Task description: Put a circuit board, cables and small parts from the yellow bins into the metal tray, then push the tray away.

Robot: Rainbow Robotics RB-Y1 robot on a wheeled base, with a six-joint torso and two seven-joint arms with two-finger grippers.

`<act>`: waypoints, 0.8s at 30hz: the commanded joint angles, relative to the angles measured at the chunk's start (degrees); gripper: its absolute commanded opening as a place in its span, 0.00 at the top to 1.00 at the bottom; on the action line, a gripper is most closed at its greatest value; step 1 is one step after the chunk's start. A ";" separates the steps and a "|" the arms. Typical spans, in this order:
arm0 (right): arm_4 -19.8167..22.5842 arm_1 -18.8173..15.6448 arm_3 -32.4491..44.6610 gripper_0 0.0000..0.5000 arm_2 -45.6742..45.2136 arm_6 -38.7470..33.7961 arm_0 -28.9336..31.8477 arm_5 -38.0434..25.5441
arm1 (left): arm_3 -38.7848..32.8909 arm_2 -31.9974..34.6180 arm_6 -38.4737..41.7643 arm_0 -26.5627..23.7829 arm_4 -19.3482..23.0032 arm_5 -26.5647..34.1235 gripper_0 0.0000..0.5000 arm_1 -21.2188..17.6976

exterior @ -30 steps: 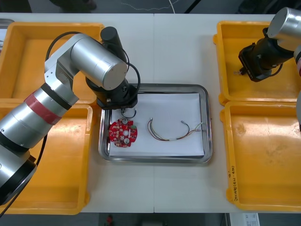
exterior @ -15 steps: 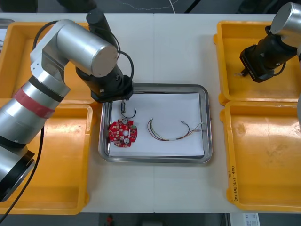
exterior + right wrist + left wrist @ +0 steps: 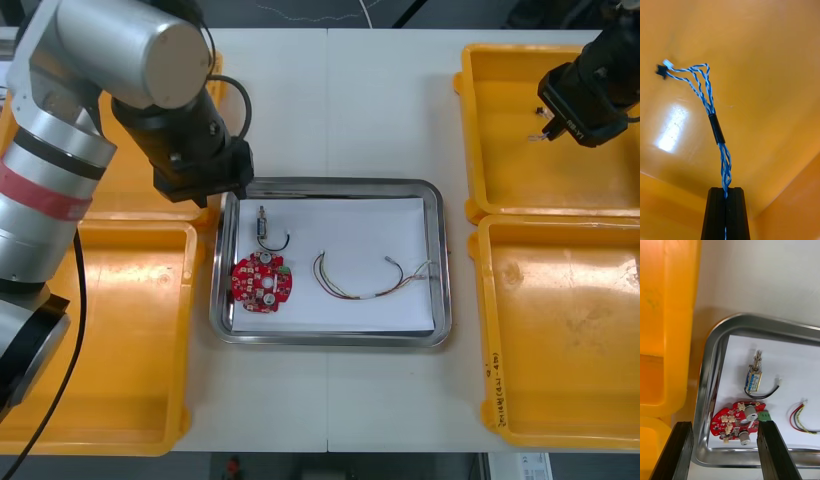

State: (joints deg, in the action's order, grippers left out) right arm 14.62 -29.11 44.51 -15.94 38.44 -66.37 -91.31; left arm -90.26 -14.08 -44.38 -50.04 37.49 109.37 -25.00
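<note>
Right gripper (image 3: 725,190) is clamped tight on one end of the twisted blue and white cable (image 3: 717,129). It hangs well off to the right of the metal tray (image 3: 440,260), past its far right corner, over a yellow bin (image 3: 520,180). The left gripper (image 3: 723,425) hovers over the tray's far left corner with its fingers spread wide and nothing between them.

Inside the tray, the round red circuit board (image 3: 262,283) lies near the left wall. The red and yellow cable (image 3: 350,290) curves across the middle of the tray. A small metal part (image 3: 262,222) with a black lead sits just beyond the board, toward the far left corner.

The held cable looks light and limp, so it will probably swing in transit, and the connectors at its free end could catch on the tray's rim. A hold at the black sleeve midway along would likely be steadier. The bare patch toward the tray's far right corner looks like the easiest place to lay it.
</note>
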 commanded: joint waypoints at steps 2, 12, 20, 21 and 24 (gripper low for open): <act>-0.90 -3.24 7.52 1.00 -0.41 1.73 1.16 -3.61 | -1.77 4.76 -5.54 -4.36 1.71 0.63 0.00 -4.36; -0.64 -4.20 20.35 1.00 -0.32 10.87 5.20 -13.72 | 10.80 7.48 -6.95 -10.69 4.88 0.63 0.00 -7.34; 0.24 -5.43 33.19 1.00 -0.14 21.06 7.22 -18.69 | 20.65 7.57 -7.38 -14.91 4.17 0.63 0.00 -7.52; 0.59 -5.43 34.86 1.00 -0.06 22.73 7.66 -18.69 | 22.32 7.48 -7.47 -15.61 4.17 0.63 0.00 -7.52; 2.61 -5.70 39.87 1.00 0.65 27.04 9.51 -18.69 | 26.01 7.48 -7.82 -17.46 4.35 0.63 0.00 -7.52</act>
State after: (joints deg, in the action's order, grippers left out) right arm 15.13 -31.97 78.95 -15.93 61.81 -58.55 -109.74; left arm -66.57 -7.93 -46.72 -62.56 41.77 109.50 -30.46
